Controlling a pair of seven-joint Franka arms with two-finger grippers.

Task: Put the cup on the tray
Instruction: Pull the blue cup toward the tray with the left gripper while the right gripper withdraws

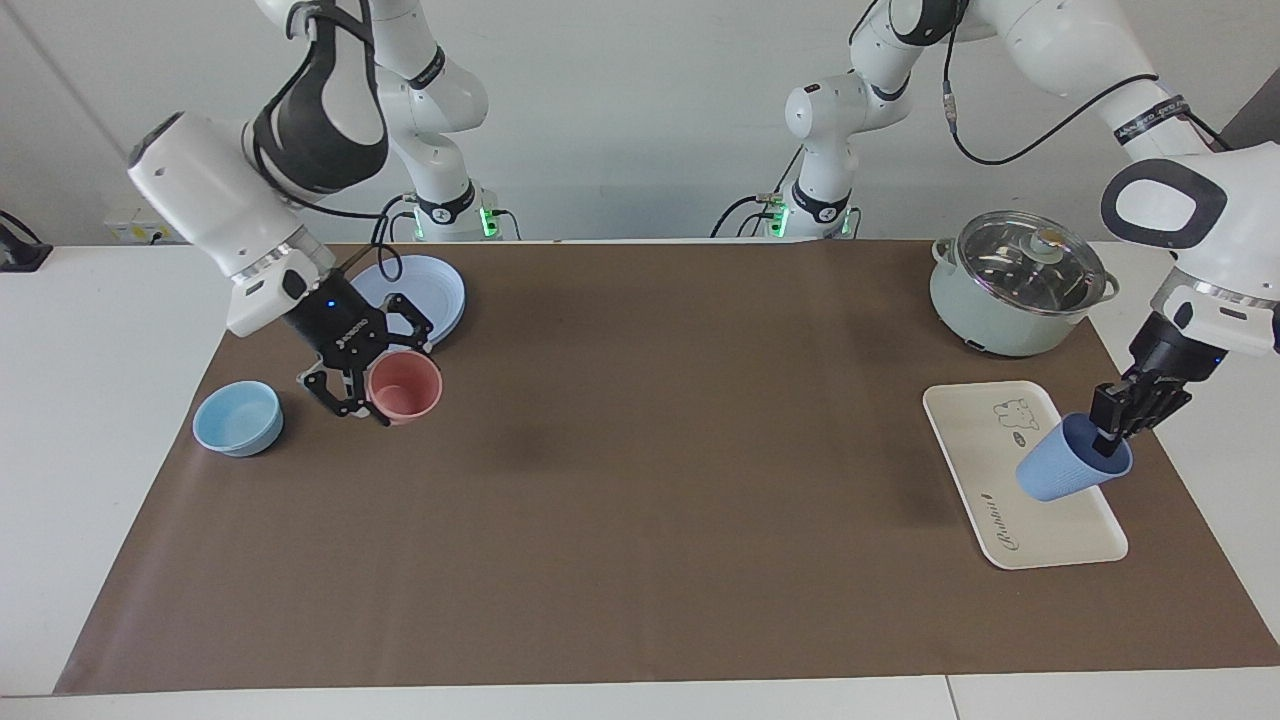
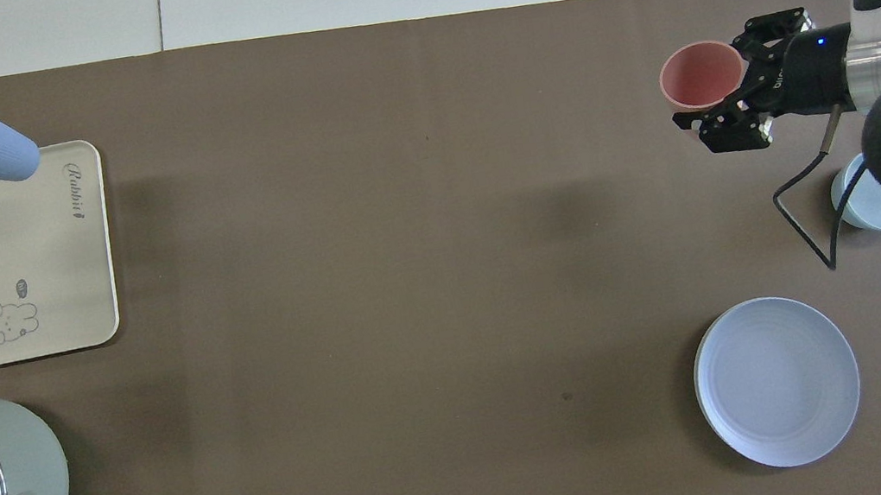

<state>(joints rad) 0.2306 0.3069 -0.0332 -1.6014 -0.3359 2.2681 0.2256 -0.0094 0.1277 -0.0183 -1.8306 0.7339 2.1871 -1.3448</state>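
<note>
You see the brown mat [image 1: 640, 480] covering most of the white table [image 1: 100, 400], its edge toward the robots cut off in the overhead view; the pale green pot [image 1: 1015, 285] with a glass lid stands at the left arm's end, near the robots, and in the overhead view only a part of it shows at the picture's corner; the tray [image 1: 985, 450] lies flat just farther from the robots than the pot, with its bear drawing toward the pot and the script at the other end; the round blue plate [image 1: 440, 290] sits toward the right arm's end, partly hidden by the right arm in the facing view, whole in the overhead view; the light-blue bowl [image 1: 238, 418] is farther from the robots than the plate, and the arm's cable crosses it in the overhead view; the left gripper [image 1: 1118, 425] is closed on the rim of the cup [image 1: 1060, 470], one finger inside it, and holds it tilted in the air over the tray's outer long edge, not resting on it; in the overhead view this gripper is almost cut off at the picture's side; the right gripper [image 1: 372, 385] is closed on the rim of the pink tumbler [image 1: 405, 388], over the mat farther from the robots than the bowl; whether the tumbler touches the mat you cannot tell.
</note>
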